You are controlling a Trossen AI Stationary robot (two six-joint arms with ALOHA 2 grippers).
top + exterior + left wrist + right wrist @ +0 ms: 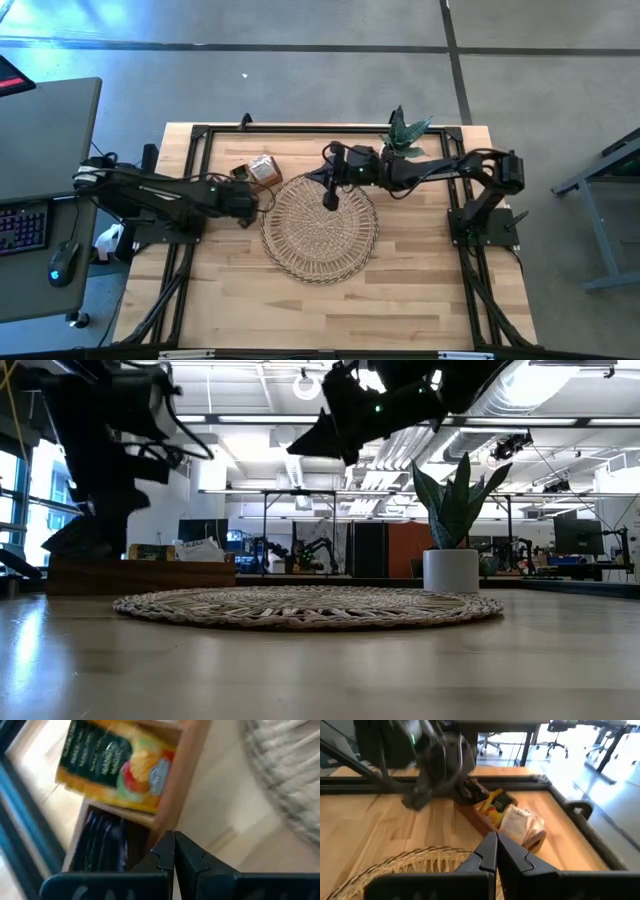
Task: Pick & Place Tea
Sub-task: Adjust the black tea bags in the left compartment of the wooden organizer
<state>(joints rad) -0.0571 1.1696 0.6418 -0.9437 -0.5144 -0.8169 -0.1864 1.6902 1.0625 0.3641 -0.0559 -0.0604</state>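
Note:
The brown wooden box [262, 172] stands at the table's far side, left of the middle, just beyond the round wicker tray [320, 230]. It holds tea sachets: yellow-green ones [120, 765], dark ones [102, 847] and white ones [520, 822]. My left gripper [250, 203] is shut and empty, its fingertips [174, 851] over the box's near wall [175, 785]. My right gripper [330, 197] is shut and empty, high above the tray's far part [340, 435]; its fingertips [496, 852] point toward the box [505, 817]. My left gripper's shut fingertips stand right at the box's near wall, beside the compartment of dark sachets. I cannot tell whether they touch the wood.
A potted plant [405, 135] in a white pot [450, 570] stands at the far right of the tray. A black frame [200, 135] runs round the table's edge. Bare wood lies on the tray's near side [330, 310]. A desk with keyboard and mouse [40, 230] stands left of the table.

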